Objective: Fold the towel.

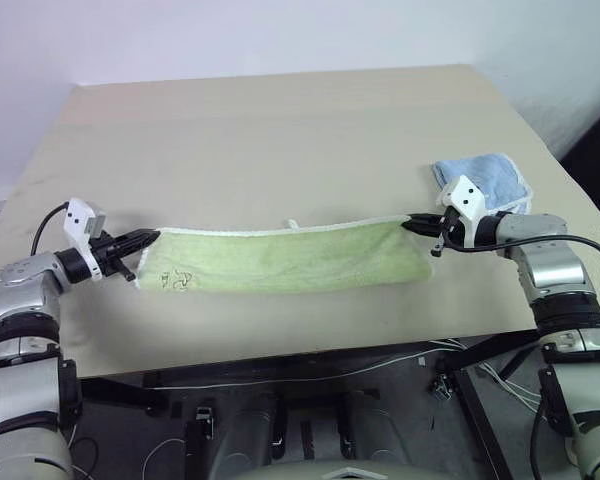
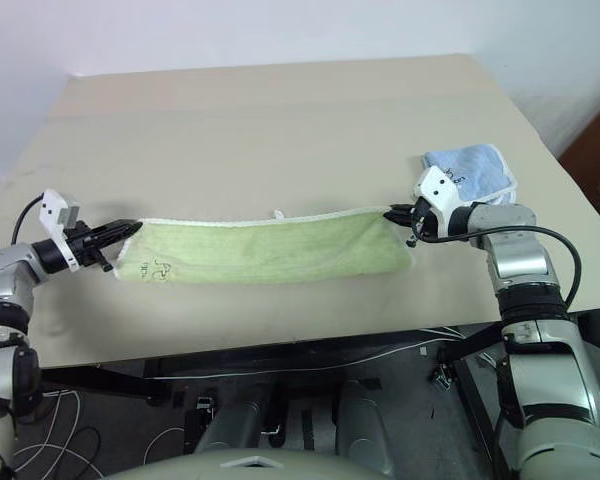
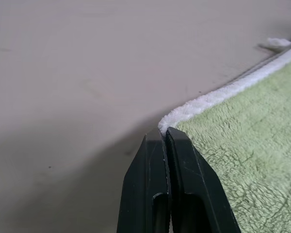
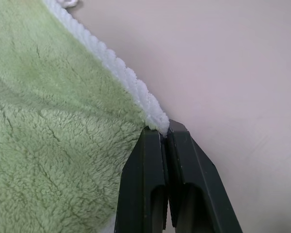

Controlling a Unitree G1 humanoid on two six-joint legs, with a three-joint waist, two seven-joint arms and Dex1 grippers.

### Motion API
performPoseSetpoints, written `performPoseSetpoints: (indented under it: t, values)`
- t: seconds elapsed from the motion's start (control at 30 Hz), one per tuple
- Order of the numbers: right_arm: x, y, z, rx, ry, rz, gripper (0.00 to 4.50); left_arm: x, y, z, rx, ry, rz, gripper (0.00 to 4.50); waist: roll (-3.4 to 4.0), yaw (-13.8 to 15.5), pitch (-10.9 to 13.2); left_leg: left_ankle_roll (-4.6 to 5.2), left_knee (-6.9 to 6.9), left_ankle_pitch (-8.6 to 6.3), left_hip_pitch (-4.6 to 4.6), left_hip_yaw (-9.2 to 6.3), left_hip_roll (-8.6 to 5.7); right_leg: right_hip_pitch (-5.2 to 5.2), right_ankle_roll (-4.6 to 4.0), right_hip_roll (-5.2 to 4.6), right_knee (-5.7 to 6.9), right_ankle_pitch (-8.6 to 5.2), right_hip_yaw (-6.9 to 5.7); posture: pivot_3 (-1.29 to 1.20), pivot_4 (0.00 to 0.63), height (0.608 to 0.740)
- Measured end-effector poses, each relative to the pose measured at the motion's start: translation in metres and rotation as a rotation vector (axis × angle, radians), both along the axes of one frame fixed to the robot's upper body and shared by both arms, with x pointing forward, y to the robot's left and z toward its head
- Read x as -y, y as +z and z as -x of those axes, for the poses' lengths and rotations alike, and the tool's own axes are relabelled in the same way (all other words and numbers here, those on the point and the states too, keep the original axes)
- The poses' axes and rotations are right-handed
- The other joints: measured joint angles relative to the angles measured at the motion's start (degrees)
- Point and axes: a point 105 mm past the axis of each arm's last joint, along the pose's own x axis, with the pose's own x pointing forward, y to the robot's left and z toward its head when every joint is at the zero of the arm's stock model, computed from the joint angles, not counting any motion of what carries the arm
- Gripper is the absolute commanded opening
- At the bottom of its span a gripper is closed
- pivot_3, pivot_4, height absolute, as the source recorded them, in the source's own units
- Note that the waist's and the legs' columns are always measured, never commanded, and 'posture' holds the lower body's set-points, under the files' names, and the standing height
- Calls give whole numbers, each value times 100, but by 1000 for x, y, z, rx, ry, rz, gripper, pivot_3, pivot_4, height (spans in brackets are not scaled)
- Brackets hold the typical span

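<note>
The light yellow-green terry cloth towel with white stitched edging hung stretched as a long band between the two grippers, over the near part of the wide beige table. Its upper edge sagged slightly in the middle, where a small white loop tag stood up from the edging, and a small dark printed mark showed near its left end. The lower part of the band appeared to rest on the tabletop.

The left gripper was clenched on the towel's upper left corner — in the left wrist view its two black fingers pressed together with the white edging pinched at their tips. The right gripper likewise gripped the upper right corner; the right wrist view showed its black fingers closed on the white trim where the green pile ended.

A smaller light blue folded cloth lay on the table just behind the right gripper, apart from the towel.
</note>
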Motion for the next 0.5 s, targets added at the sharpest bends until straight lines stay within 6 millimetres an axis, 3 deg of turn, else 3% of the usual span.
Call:
performPoseSetpoints:
  t: [0.23, 0.37, 0.5]
  values:
    - [-2, -4, 5, -59, 21, -6, 0, 0, -1, 0, 4, 1, -4, 36, 0, 0, 0, 0, 1, 0, 0, 0, 0, 1, 0, 0, 0, 0, 0, 0, 150, 740]
    - [-1, -5, 5, -76, 10, -16, 1006, -1, -2, 1, 1, 2, -2, 987, 0, -1, 0, 0, 1, 0, 0, 0, 0, 1, 1, 0, 0, 0, 0, 0, 150, 740]
    - [-1, -5, 5, -77, 7, -23, 2363, -2, -3, 1, 3, 15, -1, 2407, 0, -2, 0, 0, 1, 0, 0, 0, 0, 0, 1, 0, 0, 0, 0, 0, 150, 740]
